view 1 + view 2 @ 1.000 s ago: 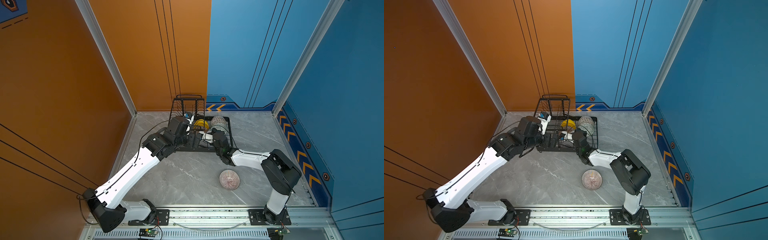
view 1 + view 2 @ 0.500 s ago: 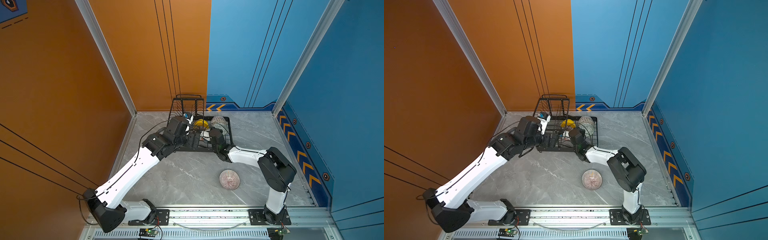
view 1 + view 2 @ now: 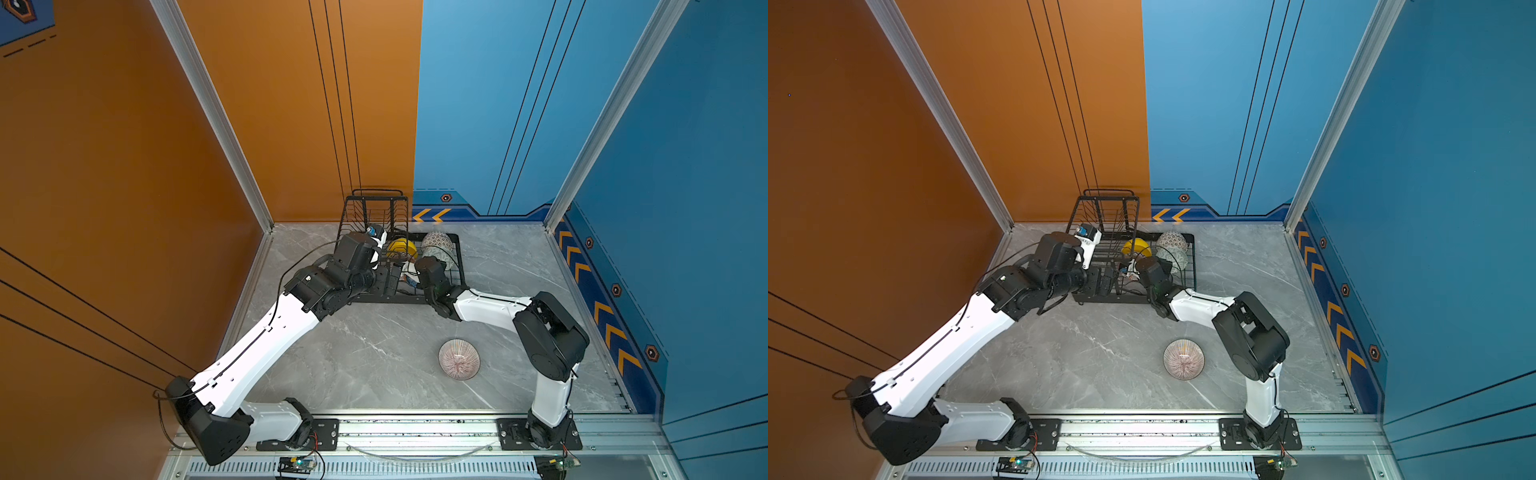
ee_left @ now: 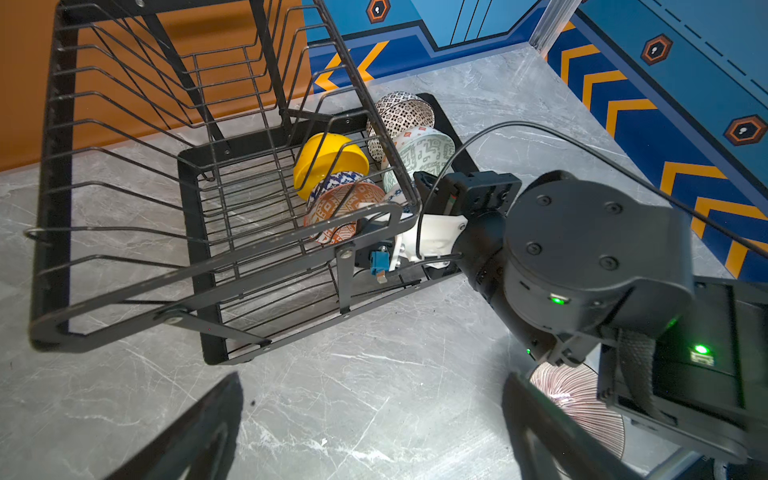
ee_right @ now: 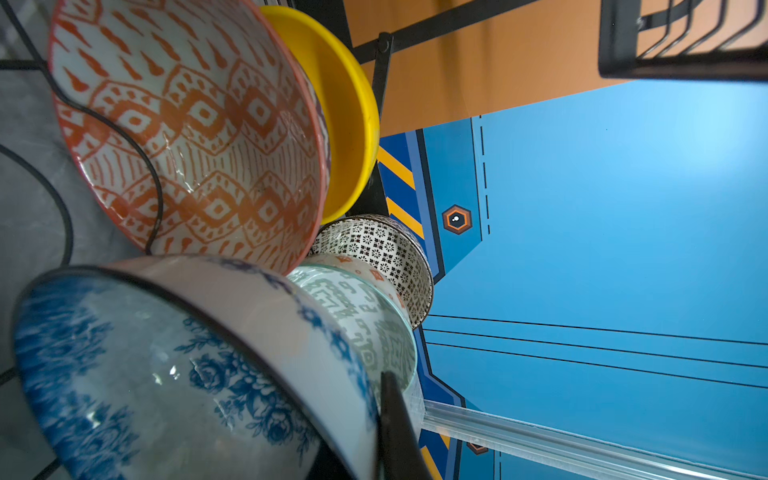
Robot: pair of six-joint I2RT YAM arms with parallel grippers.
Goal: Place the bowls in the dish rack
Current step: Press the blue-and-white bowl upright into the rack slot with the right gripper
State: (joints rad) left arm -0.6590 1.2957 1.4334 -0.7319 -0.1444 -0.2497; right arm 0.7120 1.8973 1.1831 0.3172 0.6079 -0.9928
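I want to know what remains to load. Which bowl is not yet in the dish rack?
The pink radial-striped bowl. It alone lies on the grey table, in front of the dish rack; all other bowls are inside it.

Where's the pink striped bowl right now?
In both top views the pink striped bowl sits on the grey table, right of centre, in front of the dish rack and beside the right arm.

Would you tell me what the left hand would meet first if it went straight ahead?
Probably the dish rack, its low tray's near edge just ahead of the open left hand; depth is uncertain.
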